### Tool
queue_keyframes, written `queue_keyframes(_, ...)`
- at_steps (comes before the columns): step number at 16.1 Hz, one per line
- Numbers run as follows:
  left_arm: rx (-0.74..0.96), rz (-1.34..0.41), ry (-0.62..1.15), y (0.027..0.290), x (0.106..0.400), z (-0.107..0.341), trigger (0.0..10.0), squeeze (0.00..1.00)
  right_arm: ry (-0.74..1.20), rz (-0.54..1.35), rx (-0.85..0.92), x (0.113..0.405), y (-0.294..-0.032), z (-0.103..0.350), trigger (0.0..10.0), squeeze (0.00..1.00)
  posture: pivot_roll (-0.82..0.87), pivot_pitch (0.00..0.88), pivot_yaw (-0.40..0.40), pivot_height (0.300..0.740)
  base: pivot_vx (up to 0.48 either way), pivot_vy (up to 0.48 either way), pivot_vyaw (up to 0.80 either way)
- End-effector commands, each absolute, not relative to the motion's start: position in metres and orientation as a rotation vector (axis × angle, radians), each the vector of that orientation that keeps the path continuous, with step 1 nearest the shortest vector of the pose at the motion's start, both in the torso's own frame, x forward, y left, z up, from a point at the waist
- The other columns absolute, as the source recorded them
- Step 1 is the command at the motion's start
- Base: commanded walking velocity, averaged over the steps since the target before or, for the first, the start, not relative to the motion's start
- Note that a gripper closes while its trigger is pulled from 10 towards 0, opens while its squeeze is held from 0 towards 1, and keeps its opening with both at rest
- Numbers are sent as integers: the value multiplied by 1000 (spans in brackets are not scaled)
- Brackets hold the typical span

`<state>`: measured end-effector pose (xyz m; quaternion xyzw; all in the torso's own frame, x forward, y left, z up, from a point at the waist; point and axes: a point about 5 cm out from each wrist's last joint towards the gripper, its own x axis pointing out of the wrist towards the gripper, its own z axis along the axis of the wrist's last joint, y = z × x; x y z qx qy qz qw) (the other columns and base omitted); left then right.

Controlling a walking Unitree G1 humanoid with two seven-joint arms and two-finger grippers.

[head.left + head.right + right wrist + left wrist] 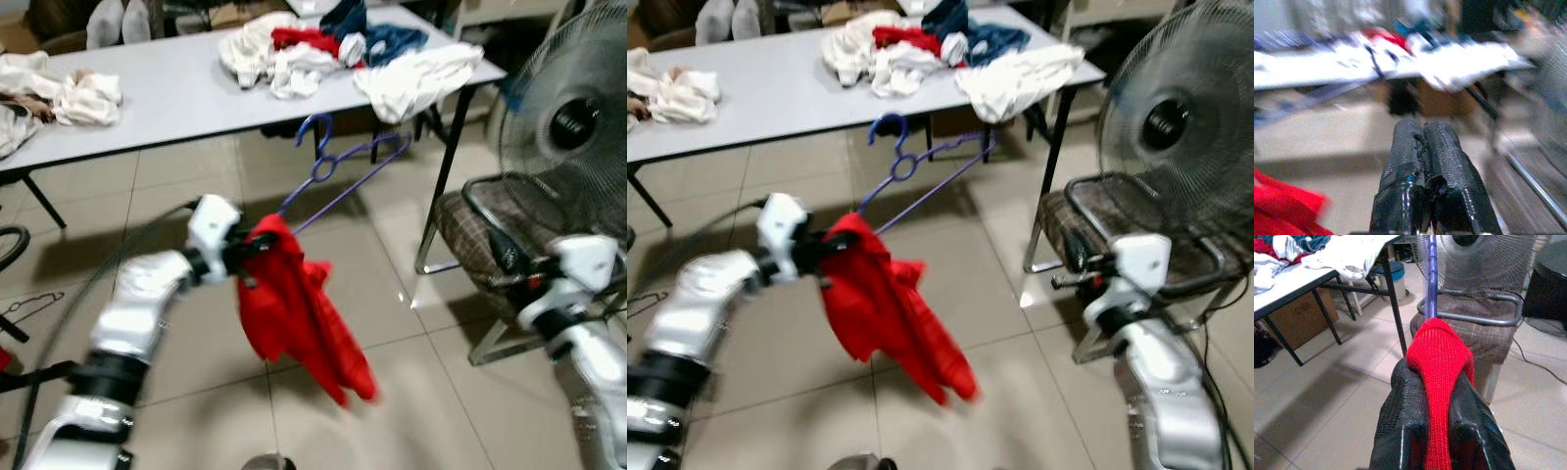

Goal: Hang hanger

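A purple hanger point(338, 166) sticks up from a red garment point(294, 308) that droops toward the tiled floor. My left gripper point(257, 245) is shut on the red garment where it covers one end of the hanger; in the left wrist view the red cloth point(1437, 382) is pinched between the black fingers point(1400, 421) and the purple bar point(1432, 274) runs on beyond. My right gripper point(1422, 132) is shut with nothing in it, held low at the right in front of the chair.
A grey table point(186, 88) behind carries piles of clothes point(323, 49). A chair point(480, 235) and a standing fan point(573, 127) are at the right. A thin wire hanger point(29, 305) lies on the floor at the left.
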<state>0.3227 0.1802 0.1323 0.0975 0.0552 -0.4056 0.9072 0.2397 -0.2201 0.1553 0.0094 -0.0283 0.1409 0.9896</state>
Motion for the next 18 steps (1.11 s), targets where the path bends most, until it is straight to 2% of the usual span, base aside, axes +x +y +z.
queue_keyframes(1,229,-883,78,183,328,148,0,0,-109,409,39,236,-216,172,10000,600,-31,0,94,740,0,0,0)
queue_keyframes(2,247,-908,83,185,330,153,0,0,-125,474,39,233,-216,181,10000,1000,-34,0,99,740,0,0,0)
queue_keyframes(5,345,-1103,115,183,336,168,0,0,-78,777,-6,228,-219,219,10000,1000,-50,0,111,740,0,0,0)
queue_keyframes(8,411,-1297,180,173,329,171,0,0,-90,888,-91,243,-218,247,10000,1000,-40,0,89,740,0,0,0)
queue_keyframes(11,475,-1401,212,166,329,176,0,0,46,995,-212,256,-214,251,10000,1000,-25,0,65,740,0,0,0)
queue_keyframes(12,495,-1430,216,161,328,179,0,0,139,1035,-256,259,-211,242,10000,0,-10,0,44,740,0,0,0)
queue_keyframes(18,535,-1561,209,144,319,190,0,0,231,1074,-355,283,-214,226,10000,0,10,0,17,740,0,0,0)
